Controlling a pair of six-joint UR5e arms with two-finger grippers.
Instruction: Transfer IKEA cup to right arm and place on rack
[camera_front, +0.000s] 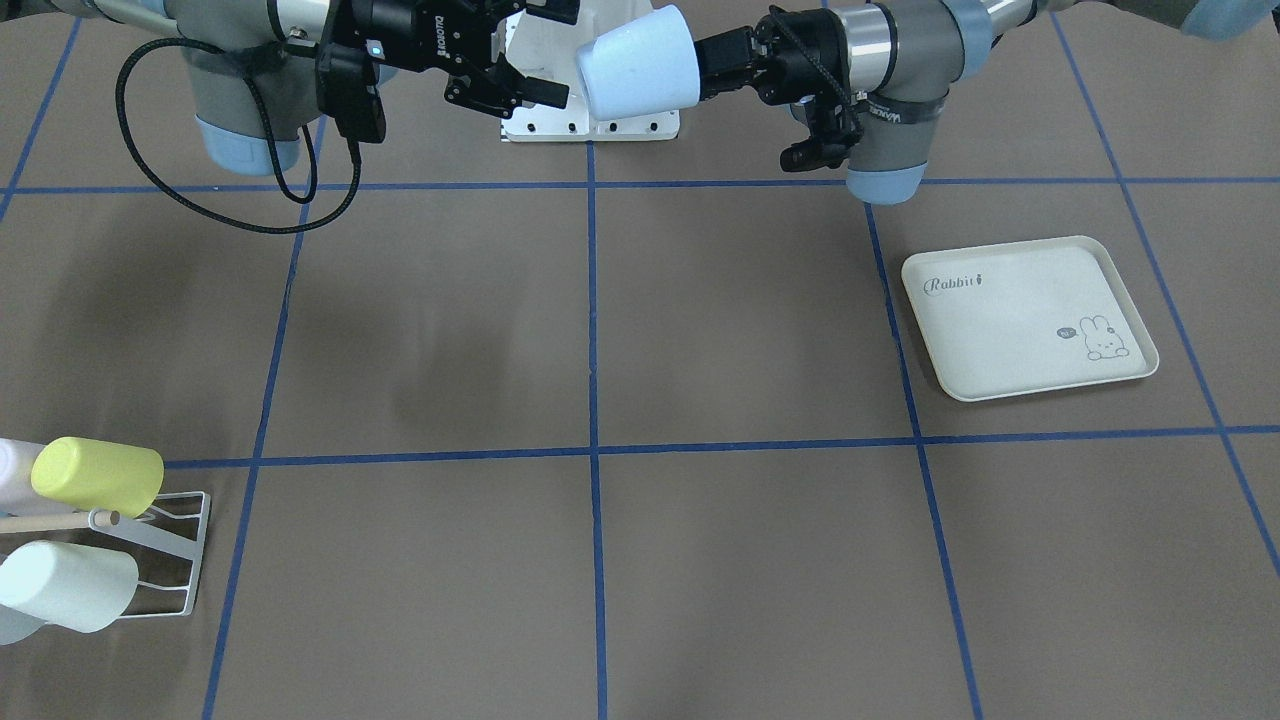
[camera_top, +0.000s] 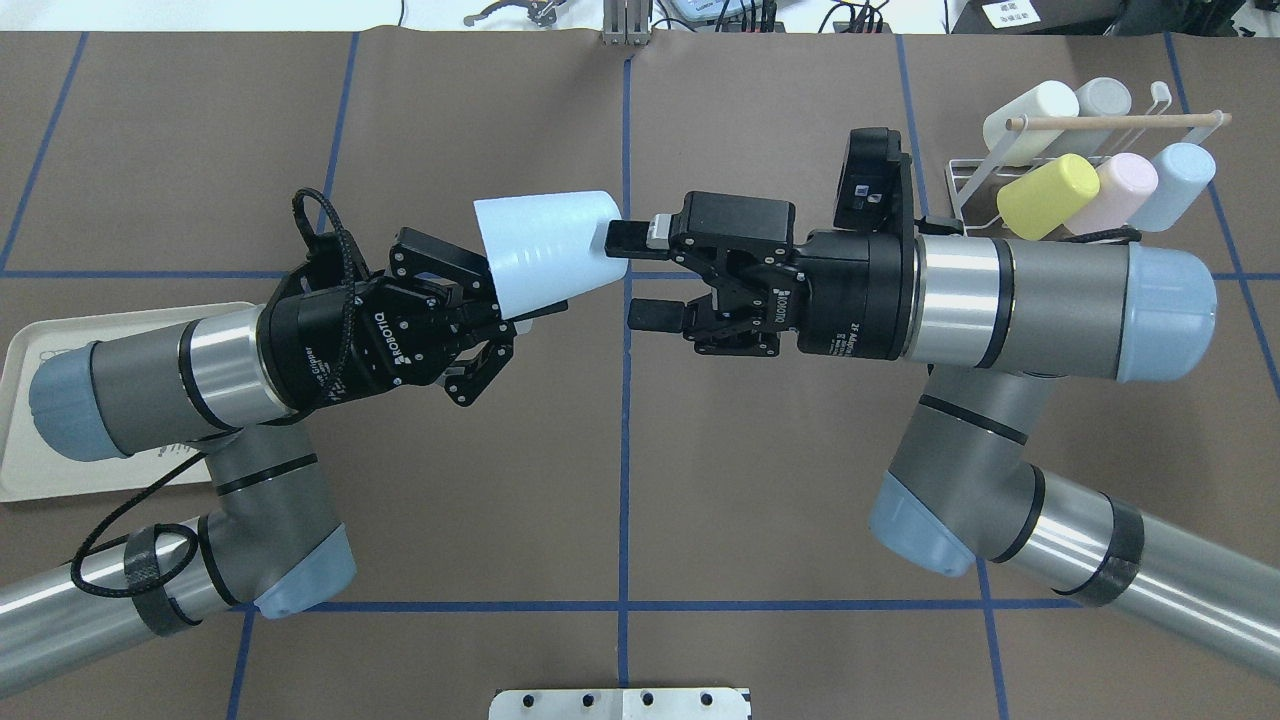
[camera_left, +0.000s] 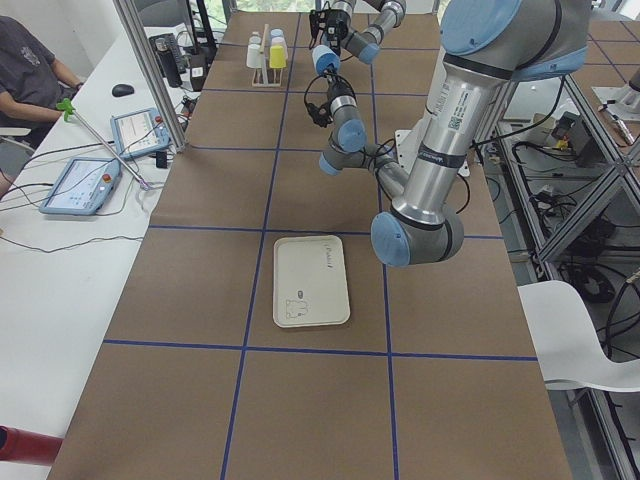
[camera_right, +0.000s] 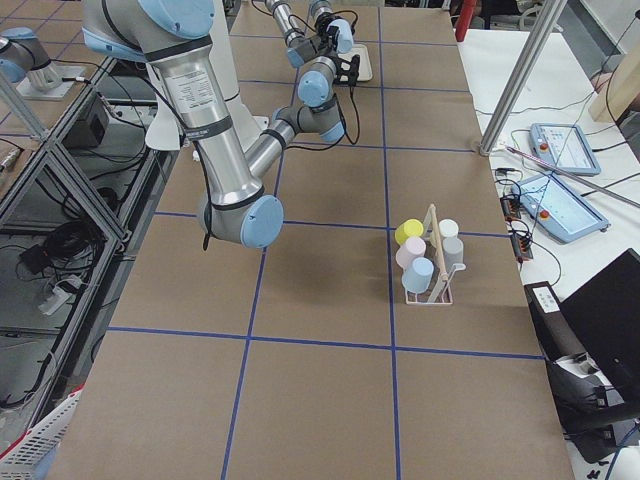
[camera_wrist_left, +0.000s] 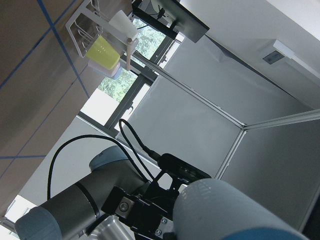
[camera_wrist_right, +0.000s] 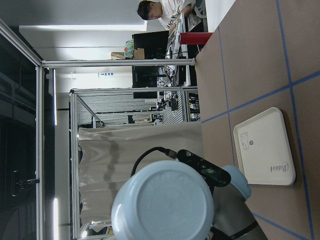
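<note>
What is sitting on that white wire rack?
Five cups lie on the rack: yellow, pink, pale blue, cream, grey, with a wooden rod across. From overhead, the right arm hides its near edge.

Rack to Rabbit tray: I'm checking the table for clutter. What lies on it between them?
Nothing: the front-facing view shows only bare brown table with blue tape lines between the rack and the tray.

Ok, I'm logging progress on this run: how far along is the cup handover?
Done: the left gripper holds the light blue cup in the air, base toward the right gripper. In hand: that gripper is open at the cup's base, not yet closed on it. Left: the right grasp, the left's release, and the carry to the rack, where other cups already sit.
</note>
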